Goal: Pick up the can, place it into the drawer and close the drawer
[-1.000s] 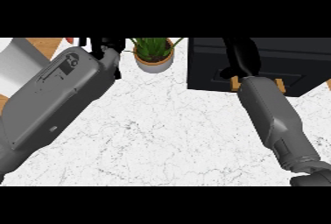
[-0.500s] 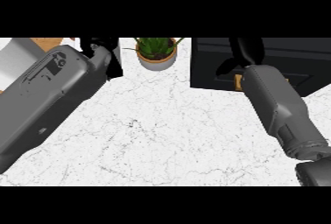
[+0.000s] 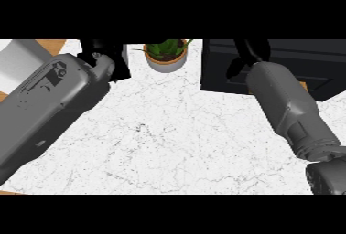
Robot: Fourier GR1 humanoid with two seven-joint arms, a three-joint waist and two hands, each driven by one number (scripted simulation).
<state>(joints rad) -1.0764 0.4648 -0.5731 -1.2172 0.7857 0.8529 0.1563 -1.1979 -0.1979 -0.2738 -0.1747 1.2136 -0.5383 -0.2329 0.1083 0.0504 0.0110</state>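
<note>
Head view, looking steeply down.

Counter: white marble-patterned top, filling the middle and lower view; a strip of wooden surface shows at the 10 o'clock corner.

Potted plant: green leaves in a round pot with a pale outer wall and orange rim, standing on the counter at 12 o'clock, between the two arms and touching neither.

Drawer unit: dark, nearly black box at 1 to 2 o'clock, resting on the counter's far right part. Whether its drawer stands open cannot be told.

Left hand: black, at 11 o'clock, just left of the plant, at the end of a broad grey forearm coming in from 8 o'clock. Fingers run to the upper edge and are cut off there; whether they are curled, or hold anything, cannot be told.

Right hand: black, at 1 o'clock, over the dark box, on a grey forearm rising from 4 o'clock. Black against black; finger state and contents cannot be told.

Can: not identifiable anywhere in view; location cannot be told.
</note>
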